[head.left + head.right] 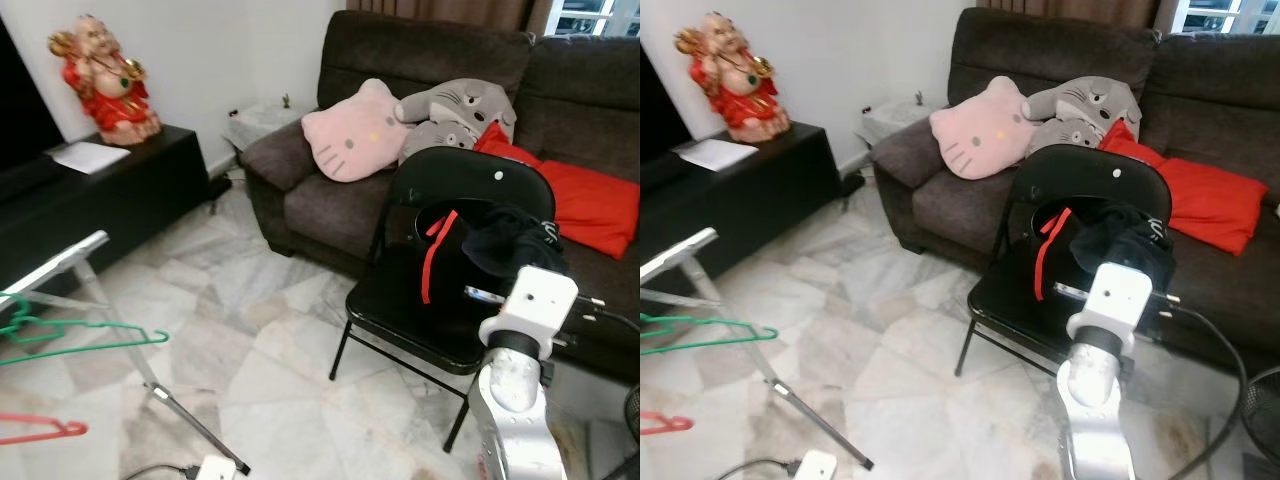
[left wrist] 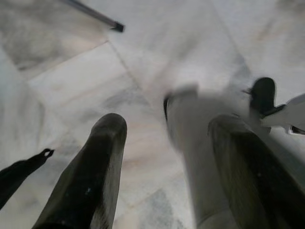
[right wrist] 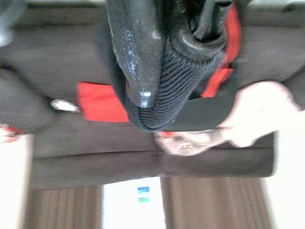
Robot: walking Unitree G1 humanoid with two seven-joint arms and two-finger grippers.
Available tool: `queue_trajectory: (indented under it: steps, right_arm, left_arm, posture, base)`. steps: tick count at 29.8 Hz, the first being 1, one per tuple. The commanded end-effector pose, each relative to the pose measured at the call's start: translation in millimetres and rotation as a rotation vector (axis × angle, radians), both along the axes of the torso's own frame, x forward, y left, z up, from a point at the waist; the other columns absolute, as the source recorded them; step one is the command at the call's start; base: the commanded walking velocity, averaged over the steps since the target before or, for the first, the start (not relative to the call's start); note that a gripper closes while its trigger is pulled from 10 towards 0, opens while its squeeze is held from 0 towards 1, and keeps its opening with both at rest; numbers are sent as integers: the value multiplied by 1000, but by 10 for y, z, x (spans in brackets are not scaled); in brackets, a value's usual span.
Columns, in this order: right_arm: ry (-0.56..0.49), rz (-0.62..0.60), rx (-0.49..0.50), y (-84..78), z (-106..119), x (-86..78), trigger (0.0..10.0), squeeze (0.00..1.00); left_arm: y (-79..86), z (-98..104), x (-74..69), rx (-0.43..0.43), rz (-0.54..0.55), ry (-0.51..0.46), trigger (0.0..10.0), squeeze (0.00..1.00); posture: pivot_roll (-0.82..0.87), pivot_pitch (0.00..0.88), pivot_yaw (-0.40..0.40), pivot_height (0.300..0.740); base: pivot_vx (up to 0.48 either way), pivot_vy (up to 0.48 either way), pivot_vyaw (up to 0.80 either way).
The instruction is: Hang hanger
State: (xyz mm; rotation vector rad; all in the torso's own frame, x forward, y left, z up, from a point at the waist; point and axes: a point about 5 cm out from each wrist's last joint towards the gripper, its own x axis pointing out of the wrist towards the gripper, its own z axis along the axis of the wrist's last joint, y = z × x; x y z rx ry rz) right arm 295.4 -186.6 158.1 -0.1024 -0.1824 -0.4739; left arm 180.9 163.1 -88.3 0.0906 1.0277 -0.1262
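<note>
A black garment [image 1: 505, 245] with a red strip [image 1: 435, 255] lies bunched on a black folding chair [image 1: 400, 310] in front of the sofa. My right gripper [image 3: 167, 52] reaches over the chair seat and is shut on the garment's ribbed black edge; whether a hanger is inside it is hidden. A metal drying rack [image 1: 60, 265] stands at the left and carries a green hanger [image 1: 80, 335] and a red hanger [image 1: 40, 428]. My left gripper [image 2: 169, 126] hangs open above the marble floor, holding nothing.
A dark brown sofa [image 1: 330, 200] with a pink cat cushion [image 1: 350, 135], grey plush toys and a red cushion [image 1: 590, 205] stands behind the chair. A black cabinet [image 1: 110, 190] with a red figurine [image 1: 105, 80] lines the left wall. Marble floor lies between rack and chair.
</note>
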Motion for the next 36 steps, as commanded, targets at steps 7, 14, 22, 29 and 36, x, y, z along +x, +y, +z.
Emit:
queue_trajectory:
  steps: [7, 14, 22, 29, 36]
  right_arm:
    - [-123, 35, -150, 134, 270, 6, 10000, 0]
    - [-315, 359, -274, 583, 656, 27, 10000, 0]
    - [-332, 812, -264, 1134, 773, -44, 10000, 0]
    - [-256, 1188, -160, 1349, 694, -194, 10000, 0]
    - [-49, 942, 12, 954, 266, 121, 10000, 0]
  left_arm:
    - [59, 30, 55, 22, -3, -14, 10000, 0]
    - [60, 31, 59, 28, 0, -15, 10000, 0]
    - [57, 33, 63, 27, -1, -14, 10000, 0]
    - [52, 33, 65, 26, 4, -16, 10000, 0]
    - [53, 33, 65, 23, 0, -12, 10000, 0]
  posture:
    - [-9, 0, 30, 740]
    - [-7, 0, 29, 740]
    - [-7, 0, 26, 740]
    - [-6, 0, 24, 740]
    - [-6, 0, 27, 740]
  base:
    - [-295, 0, 0]
    - [-123, 0, 0]
    - [0, 0, 0]
    - [0, 0, 0]
    - [0, 0, 0]
